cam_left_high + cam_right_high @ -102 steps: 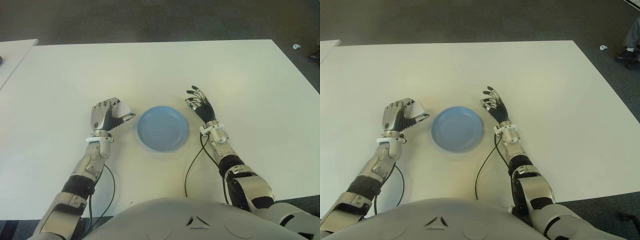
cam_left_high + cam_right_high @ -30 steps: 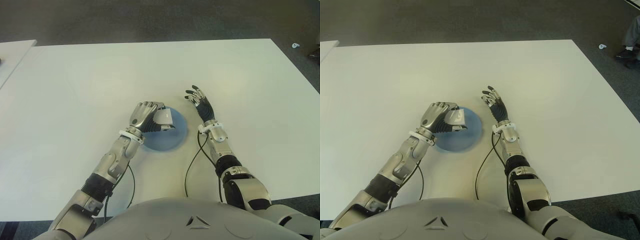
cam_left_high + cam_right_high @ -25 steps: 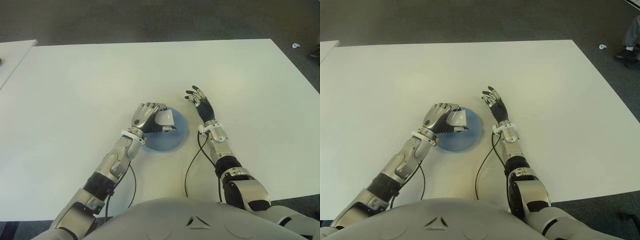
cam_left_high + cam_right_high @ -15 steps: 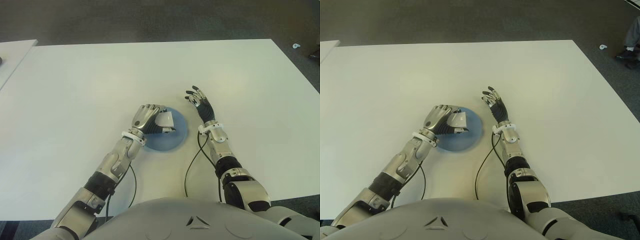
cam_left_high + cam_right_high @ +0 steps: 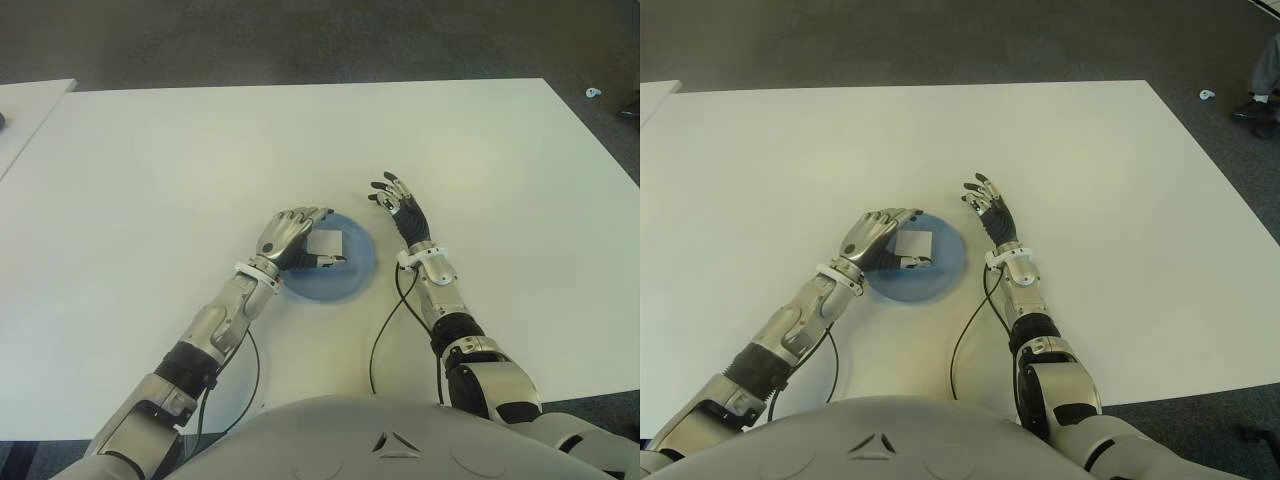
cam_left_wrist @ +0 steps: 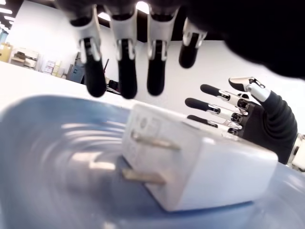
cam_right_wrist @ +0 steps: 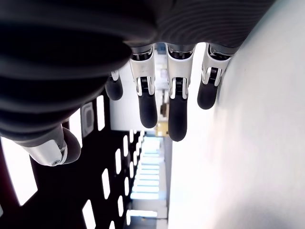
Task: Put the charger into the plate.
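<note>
- I see the white table (image 5: 150,150) bare around both arms except for the plate and charger, with wide room out to every edge.
- Blue plate (image 5: 352,282) sits near the table's middle, between the two hands.
- Left hand (image 5: 285,236) is over the plate's left rim, fingers (image 6: 125,67) unclenched, hanging just above the charger; I can't tell if they touch it.
- Right hand (image 5: 402,210) shows just right of the plate, fingers spread, holding nothing.
- White charger (image 6: 190,167) lies in the plate, prongs sideways; no readable markings.
</note>
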Controlling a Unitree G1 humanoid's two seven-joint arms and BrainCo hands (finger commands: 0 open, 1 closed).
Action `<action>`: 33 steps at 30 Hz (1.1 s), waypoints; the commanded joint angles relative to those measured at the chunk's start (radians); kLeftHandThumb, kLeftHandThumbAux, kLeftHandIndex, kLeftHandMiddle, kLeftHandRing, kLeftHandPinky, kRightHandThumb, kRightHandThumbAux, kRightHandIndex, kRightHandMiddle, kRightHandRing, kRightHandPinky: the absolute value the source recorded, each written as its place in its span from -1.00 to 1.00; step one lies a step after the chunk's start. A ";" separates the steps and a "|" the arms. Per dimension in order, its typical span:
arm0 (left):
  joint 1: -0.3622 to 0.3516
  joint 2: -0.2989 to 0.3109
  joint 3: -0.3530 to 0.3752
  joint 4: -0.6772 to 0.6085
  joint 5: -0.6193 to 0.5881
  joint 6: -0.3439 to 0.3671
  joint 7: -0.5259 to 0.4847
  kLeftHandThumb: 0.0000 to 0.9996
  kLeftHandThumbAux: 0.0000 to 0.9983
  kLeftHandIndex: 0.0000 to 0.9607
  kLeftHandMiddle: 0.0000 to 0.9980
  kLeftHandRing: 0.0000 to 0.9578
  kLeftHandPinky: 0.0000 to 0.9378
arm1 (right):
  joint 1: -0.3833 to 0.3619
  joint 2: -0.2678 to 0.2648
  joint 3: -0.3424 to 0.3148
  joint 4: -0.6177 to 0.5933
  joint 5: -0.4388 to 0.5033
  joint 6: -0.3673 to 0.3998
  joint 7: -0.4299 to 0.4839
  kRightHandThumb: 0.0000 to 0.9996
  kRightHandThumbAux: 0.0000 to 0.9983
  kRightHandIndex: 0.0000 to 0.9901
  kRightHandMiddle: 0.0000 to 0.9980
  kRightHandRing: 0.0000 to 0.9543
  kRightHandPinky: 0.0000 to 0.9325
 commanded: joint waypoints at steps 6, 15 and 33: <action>0.001 0.019 0.006 0.000 -0.012 -0.030 -0.008 -0.47 -0.59 -1.00 -1.00 -1.00 -1.00 | 0.095 0.003 -0.002 0.076 0.000 0.045 0.009 -0.85 -0.13 -1.00 -0.55 -0.44 -0.64; 0.027 0.038 0.044 -0.049 -0.044 -0.060 -0.008 -0.52 -0.57 -1.00 -1.00 -1.00 -1.00 | 0.095 0.001 0.000 0.083 -0.007 0.033 0.004 -0.85 -0.13 -1.00 -0.57 -0.44 -0.63; 0.068 0.028 0.244 -0.091 -0.274 -0.176 0.042 -0.66 -0.25 -0.88 -0.91 -0.98 -1.00 | 0.091 -0.001 0.002 0.094 -0.018 0.032 -0.014 -0.82 -0.11 -1.00 -0.58 -0.45 -0.65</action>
